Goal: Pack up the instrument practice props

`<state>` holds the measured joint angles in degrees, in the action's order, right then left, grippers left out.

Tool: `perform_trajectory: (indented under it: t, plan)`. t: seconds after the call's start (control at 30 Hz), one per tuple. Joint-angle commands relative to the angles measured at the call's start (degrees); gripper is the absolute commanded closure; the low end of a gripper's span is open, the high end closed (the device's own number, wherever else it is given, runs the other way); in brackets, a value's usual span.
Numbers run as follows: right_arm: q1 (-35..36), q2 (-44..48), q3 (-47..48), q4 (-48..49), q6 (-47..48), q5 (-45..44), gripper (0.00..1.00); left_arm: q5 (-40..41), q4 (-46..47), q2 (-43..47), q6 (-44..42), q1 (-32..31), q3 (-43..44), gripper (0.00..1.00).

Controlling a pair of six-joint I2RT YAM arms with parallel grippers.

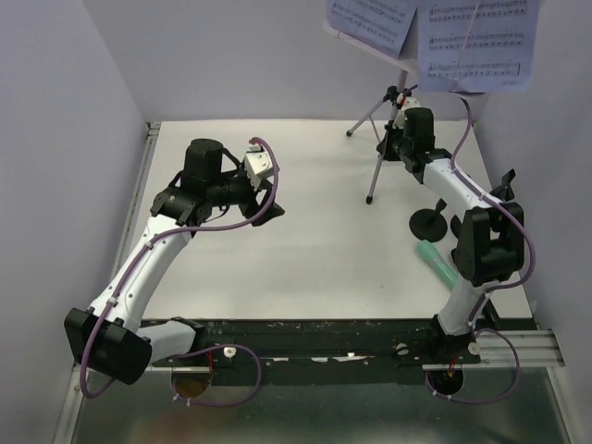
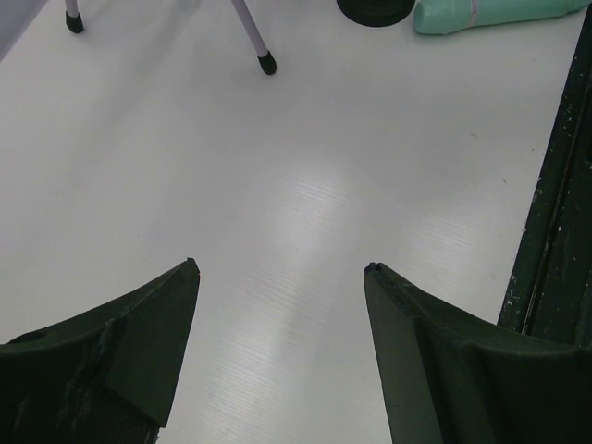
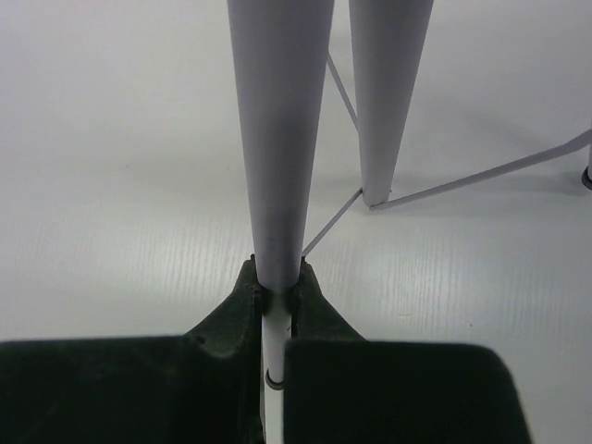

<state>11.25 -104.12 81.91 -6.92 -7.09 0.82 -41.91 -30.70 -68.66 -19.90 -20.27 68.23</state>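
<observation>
Top view looks down; right wrist closely shares the tripod (image 1: 378, 169).

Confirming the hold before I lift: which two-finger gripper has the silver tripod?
The right gripper, shut on a silver tripod tube; the left gripper hangs open above the white table, holding nothing.

1. Your right arm (image 1: 450, 183) reaches up to the silver tripod (image 1: 379, 162), sheet-music pages (image 1: 476, 42) on top.
2. Mint-green microphone (image 1: 437, 262) lies just beside a black round base (image 1: 428, 223).
3. Left arm (image 1: 153, 254) hangs over the bench (image 1: 314, 250), well apart.
</observation>
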Motion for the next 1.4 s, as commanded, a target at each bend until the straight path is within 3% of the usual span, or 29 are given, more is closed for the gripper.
perform_trajectory:
  t: [0.0,0.6,1.0,1.17,1.37]
  plan:
    - [1.24,0.05,-0.69,-0.21,-1.78,20.59,1.00,1.04,2.04,-0.68,-0.66,-0.29,2.18,0.18]
    - [2.46,7.26,-14.14,4.90,-2.05,47.24,1.00,0.16,13.65,-7.89,0.39,-1.17,1.56,0.18]
    - [9.67,8.76,-17.49,4.28,3.22,60.96,1.00,1.74,8.21,3.35,1.27,-1.17,-5.38,0.18]
    - [12.83,7.09,-14.59,-0.89,9.27,65.09,1.00,2.62,4.34,8.19,-0.66,-1.17,-8.02,0.18]
    - [13.45,6.91,-13.79,-3.89,9.99,64.40,1.00,3.42,2.31,11.36,-1.81,-1.09,-9.95,0.18]
